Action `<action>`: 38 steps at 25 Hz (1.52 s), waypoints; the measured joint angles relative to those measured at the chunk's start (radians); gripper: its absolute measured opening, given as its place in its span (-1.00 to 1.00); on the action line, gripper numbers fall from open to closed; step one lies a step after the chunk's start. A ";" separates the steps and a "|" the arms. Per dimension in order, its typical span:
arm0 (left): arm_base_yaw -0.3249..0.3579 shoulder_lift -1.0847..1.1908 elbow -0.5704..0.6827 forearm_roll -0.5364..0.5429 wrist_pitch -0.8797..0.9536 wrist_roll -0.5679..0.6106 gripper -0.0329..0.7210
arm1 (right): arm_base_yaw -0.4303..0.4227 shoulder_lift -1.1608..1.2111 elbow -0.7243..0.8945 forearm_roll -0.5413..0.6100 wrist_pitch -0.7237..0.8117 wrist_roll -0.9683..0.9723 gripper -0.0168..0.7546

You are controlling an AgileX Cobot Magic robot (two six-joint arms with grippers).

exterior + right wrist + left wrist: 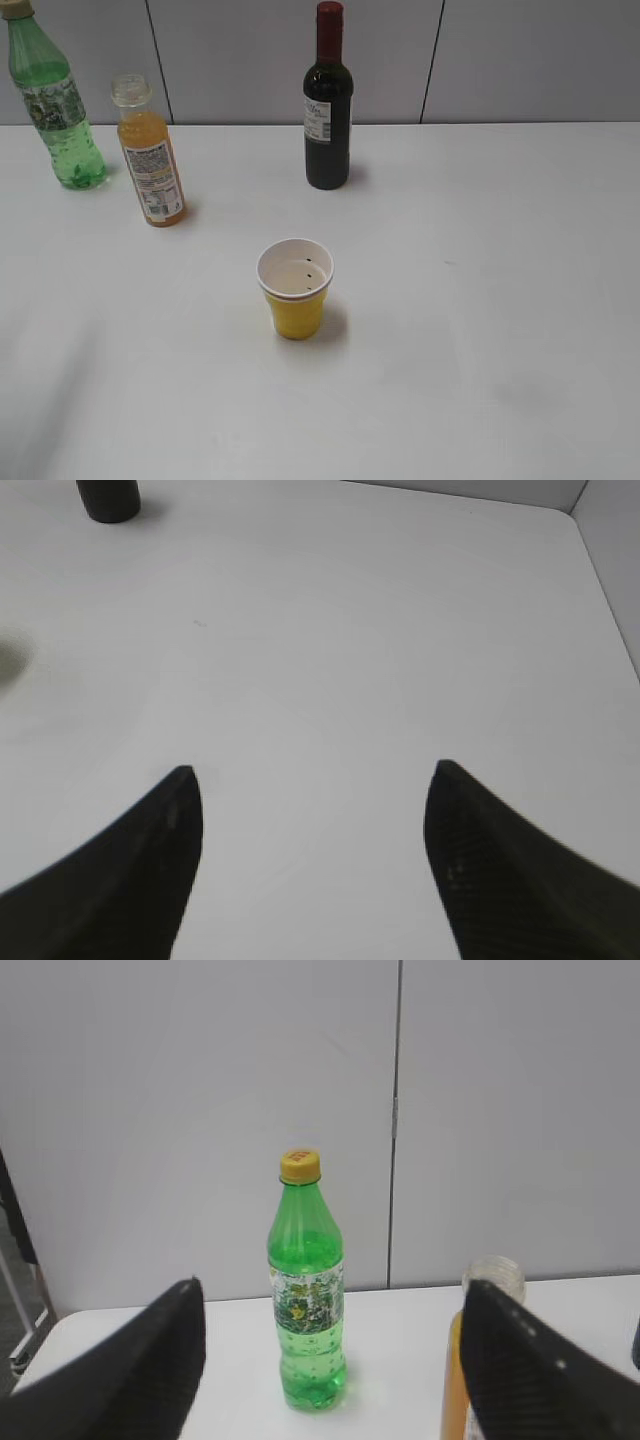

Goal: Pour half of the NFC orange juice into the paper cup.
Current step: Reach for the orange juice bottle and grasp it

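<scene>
The NFC orange juice bottle (150, 155) stands uncapped at the back left of the white table, leaning slightly. In the left wrist view only its orange side and clear neck (457, 1360) show, partly hidden behind the right finger. The yellow paper cup (295, 288) stands upright mid-table, its white inside showing two dark specks. My left gripper (330, 1360) is open, its fingers framing the green bottle, apart from both bottles. My right gripper (312, 810) is open over bare table. Neither gripper shows in the exterior view.
A green soda bottle (55, 105) with a yellow cap stands at the far back left, also in the left wrist view (306, 1290). A dark wine bottle (328, 100) stands at the back centre; its base shows in the right wrist view (108, 498). A grey panelled wall backs the table.
</scene>
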 joint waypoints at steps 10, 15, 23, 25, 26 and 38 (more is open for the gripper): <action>-0.090 0.320 0.003 0.014 -0.293 0.000 0.66 | 0.000 0.000 0.000 0.000 0.000 0.000 0.41; -0.091 0.446 0.003 0.033 -0.386 -0.002 0.66 | 0.000 0.000 0.000 0.000 0.000 0.000 0.41; -0.091 0.622 0.003 0.066 -0.526 -0.042 0.66 | 0.000 0.000 0.000 0.000 0.000 0.000 0.41; -0.091 0.669 0.003 0.114 -0.565 -0.058 0.66 | 0.000 0.000 0.000 0.000 0.000 0.000 0.41; -0.092 0.690 0.003 0.134 -0.586 -0.071 0.66 | 0.000 0.000 0.000 0.000 0.000 0.000 0.41; -0.093 0.934 0.002 0.187 -0.824 -0.135 0.66 | 0.000 0.000 0.000 0.000 0.000 0.000 0.41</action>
